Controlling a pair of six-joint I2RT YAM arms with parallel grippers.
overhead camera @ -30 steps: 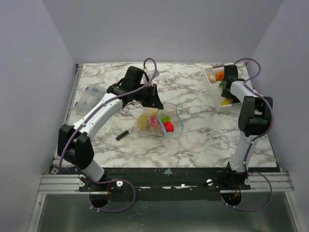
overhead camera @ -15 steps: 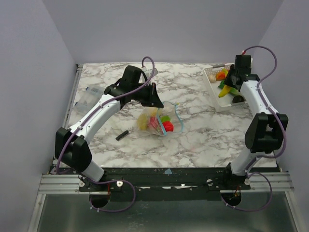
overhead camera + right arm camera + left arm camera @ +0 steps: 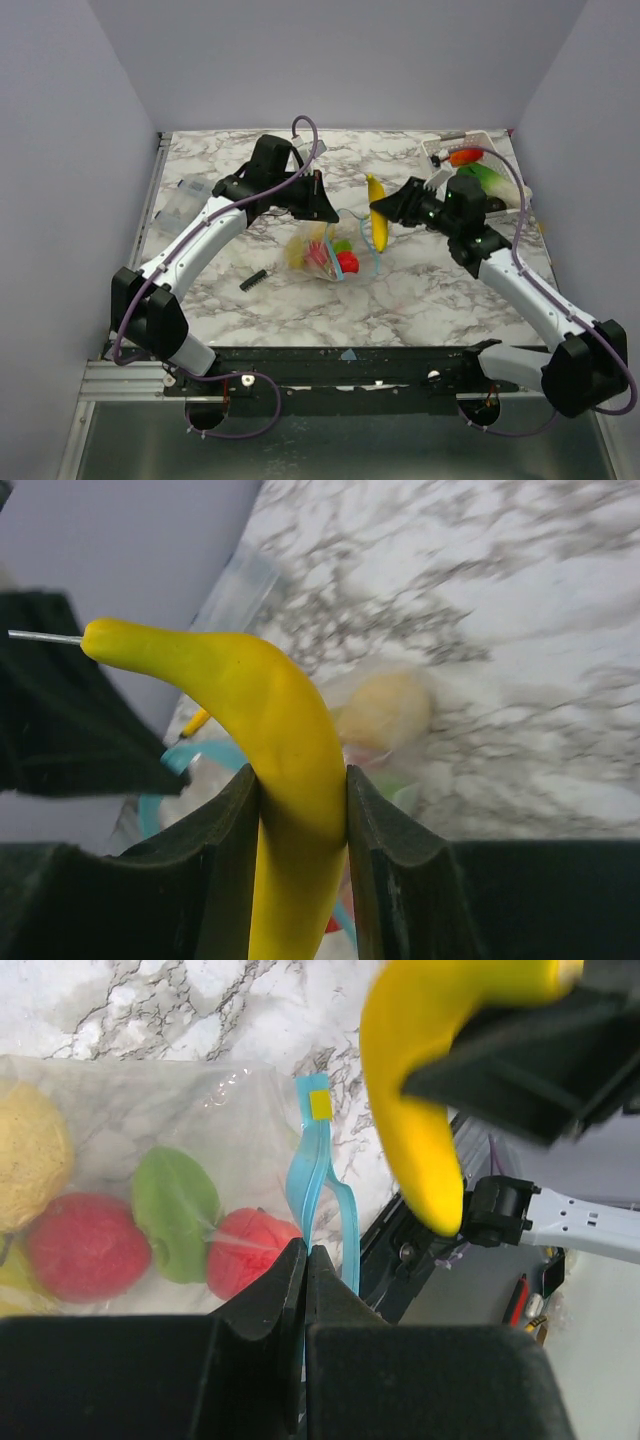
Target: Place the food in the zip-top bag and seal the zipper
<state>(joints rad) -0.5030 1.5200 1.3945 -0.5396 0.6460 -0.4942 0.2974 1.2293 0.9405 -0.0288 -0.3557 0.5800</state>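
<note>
The clear zip-top bag (image 3: 322,255) lies mid-table holding red (image 3: 85,1245), green (image 3: 175,1210) and pale yellow (image 3: 30,1150) food. My left gripper (image 3: 321,211) (image 3: 305,1256) is shut on one lip of the teal-blue zipper (image 3: 312,1150) (image 3: 372,243), and the mouth is parted. A yellow banana (image 3: 378,232) (image 3: 270,710) hangs in the air just right of the bag's mouth, with my right gripper (image 3: 385,212) (image 3: 300,790) shut on its middle. In the left wrist view the banana (image 3: 415,1130) hangs close over the zipper.
A white tray (image 3: 432,160) at the back right holds a green piece (image 3: 487,180) and an orange-red one (image 3: 465,156). A small black bar (image 3: 252,280) lies left of the bag. A clear packet (image 3: 185,200) rests near the left edge.
My right arm has swung from the tray leftward to the bag's mouth, carrying the banana. The left gripper has kept its hold on the zipper edge in place.
</note>
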